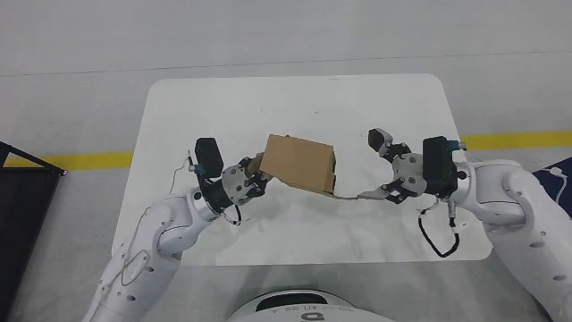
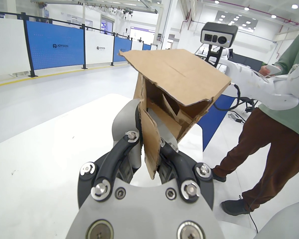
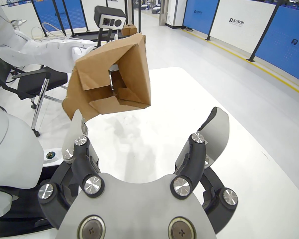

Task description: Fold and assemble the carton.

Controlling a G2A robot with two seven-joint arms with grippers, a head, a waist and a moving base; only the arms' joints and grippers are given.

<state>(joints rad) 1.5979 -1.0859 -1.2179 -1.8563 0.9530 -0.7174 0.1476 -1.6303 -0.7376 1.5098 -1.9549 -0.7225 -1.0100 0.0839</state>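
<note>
From the top, left of middle: left tool (image 1: pixel 253 182), pinched tight on an end flap of the carton (image 1: pixel 302 163), with that flap edge-on between both fingers in the left wrist view. Just right of it, at mid-frame: the carton itself, brown, opened into a box shape, tilted and held up off the white table (image 1: pixel 375 107), over its middle. Open at both ends, with small inner flaps partly folded in at the end facing the right wrist camera. Farther right, trailing from the carton's lower right corner: a thin loose flap (image 1: pixel 347 196), stretched out toward the lower finger of the right tool (image 1: pixel 371 166). Touching or only just beside, impossible to tell from above. Right of centre: that right tool, spread wide, gripping nothing, with one finger higher and one lower in the frame, level with the carton's right end. In the right wrist view, the loose flap's corner overlapping one finger (image 3: pixel 73 126).
</note>
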